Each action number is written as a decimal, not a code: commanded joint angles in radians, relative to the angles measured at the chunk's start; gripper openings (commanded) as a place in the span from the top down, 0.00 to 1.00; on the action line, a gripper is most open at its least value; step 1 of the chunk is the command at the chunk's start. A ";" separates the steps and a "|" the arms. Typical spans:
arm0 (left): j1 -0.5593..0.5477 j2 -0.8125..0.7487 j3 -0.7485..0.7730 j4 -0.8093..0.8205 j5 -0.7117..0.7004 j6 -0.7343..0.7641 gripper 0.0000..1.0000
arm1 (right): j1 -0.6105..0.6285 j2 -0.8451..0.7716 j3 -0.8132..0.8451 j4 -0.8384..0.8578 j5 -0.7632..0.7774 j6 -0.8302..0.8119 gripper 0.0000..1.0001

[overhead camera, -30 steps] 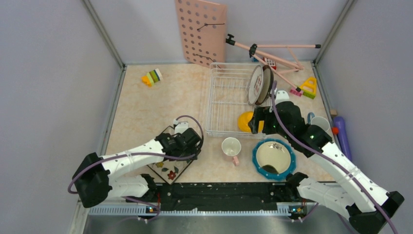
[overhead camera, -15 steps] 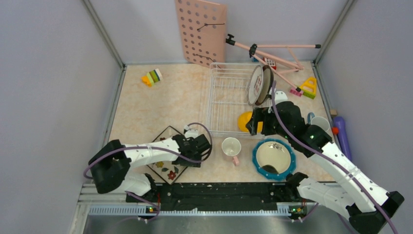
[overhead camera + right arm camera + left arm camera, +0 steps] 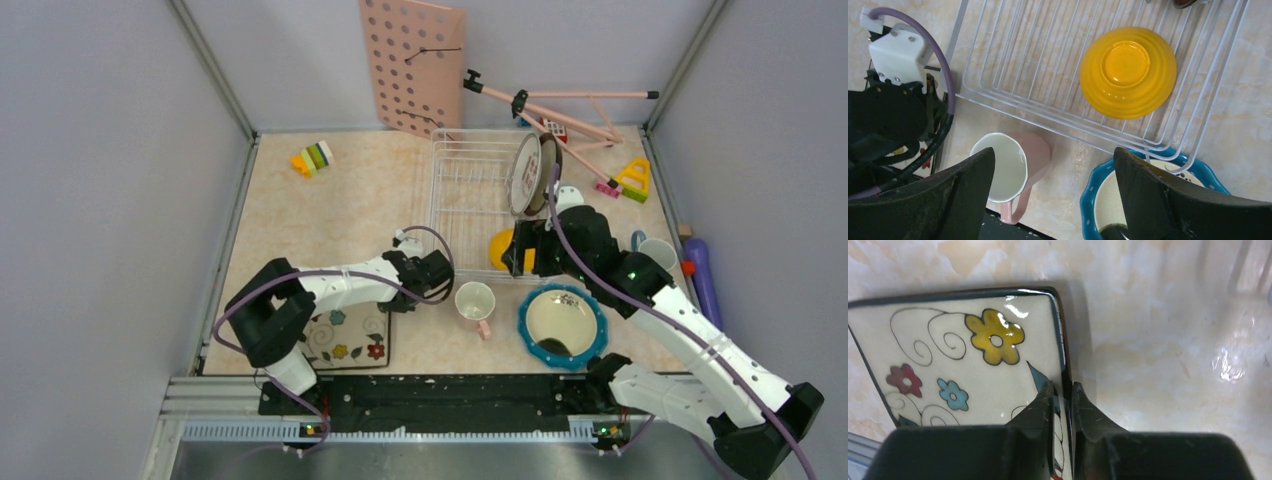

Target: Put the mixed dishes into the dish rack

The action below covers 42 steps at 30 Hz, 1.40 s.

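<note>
The square floral plate (image 3: 345, 335) (image 3: 973, 355) lies flat at the near left. My left gripper (image 3: 393, 300) (image 3: 1062, 387) is shut on its dark right rim. My right gripper (image 3: 517, 250) (image 3: 1054, 152) hangs open over the near edge of the dish rack (image 3: 470, 200) (image 3: 1038, 75). The yellow-orange bowl (image 3: 500, 248) (image 3: 1128, 70) sits inside the rack's near corner. A brown-rimmed round plate (image 3: 530, 175) stands upright in the rack. The pink cup (image 3: 475, 300) (image 3: 1008, 167) and the teal dotted dish (image 3: 562, 325) (image 3: 1093, 200) rest on the table in front of the rack. A small white cup with a blue handle (image 3: 655, 250) stands to the right.
A pink pegboard (image 3: 412, 65) leans on the back wall beside a pink tripod (image 3: 560, 105). Toy blocks (image 3: 312, 158) lie at the back left and a yellow triangle (image 3: 634, 178) at the back right. A purple object (image 3: 705, 280) lies along the right wall.
My left arm has swung right and its gripper has shut on the floral plate's rim. The plate has turned from a diamond to square-on. The right gripper shifted slightly.
</note>
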 commanded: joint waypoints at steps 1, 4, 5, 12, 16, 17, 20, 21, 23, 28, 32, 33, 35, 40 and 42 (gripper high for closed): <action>0.079 0.005 -0.004 0.134 0.074 0.034 0.90 | -0.006 0.002 0.026 0.035 0.018 -0.012 0.13; 0.150 -0.039 -0.021 0.200 0.132 0.076 0.97 | -0.006 0.009 0.024 0.040 0.016 -0.012 0.13; 0.176 -0.057 -0.036 0.227 0.156 0.091 0.97 | -0.007 0.014 0.024 0.042 0.014 -0.011 0.13; 0.351 -0.134 -0.039 0.361 0.322 0.187 1.00 | -0.007 0.031 0.030 0.057 -0.018 -0.013 0.13; 0.395 -0.122 0.000 0.381 0.373 0.203 1.00 | -0.008 0.027 0.029 0.068 -0.056 -0.015 0.13; 0.401 -0.119 0.014 0.375 0.371 0.206 1.00 | -0.008 0.025 0.029 0.070 -0.061 -0.015 0.13; 0.408 -0.122 0.056 0.333 0.355 0.212 1.00 | -0.008 0.018 0.030 0.069 -0.089 -0.023 0.13; 0.408 -0.139 0.063 0.322 0.345 0.213 1.00 | -0.008 0.017 0.030 0.070 -0.105 -0.028 0.13; 0.410 -0.180 0.061 0.304 0.320 0.215 1.00 | -0.008 0.013 0.029 0.072 -0.133 -0.035 0.12; 0.411 -0.325 0.032 0.244 0.283 0.212 0.78 | -0.006 0.019 0.026 0.102 -0.230 -0.031 0.08; 0.419 -0.466 0.007 0.184 0.257 0.208 0.60 | 0.009 0.050 0.036 0.158 -0.311 0.016 0.08; 0.424 -0.499 0.007 0.173 0.252 0.207 0.56 | 0.025 0.062 0.042 0.166 -0.316 0.024 0.08; 0.432 -0.564 0.009 0.133 0.242 0.206 0.51 | 0.070 0.089 0.061 0.192 -0.308 0.043 0.08; 0.492 -0.761 -0.026 0.124 0.354 0.180 0.32 | 0.228 0.162 0.133 0.222 -0.239 0.091 0.11; 0.537 -0.816 -0.044 0.125 0.404 0.182 0.29 | 0.311 0.181 0.160 0.240 -0.191 0.113 0.12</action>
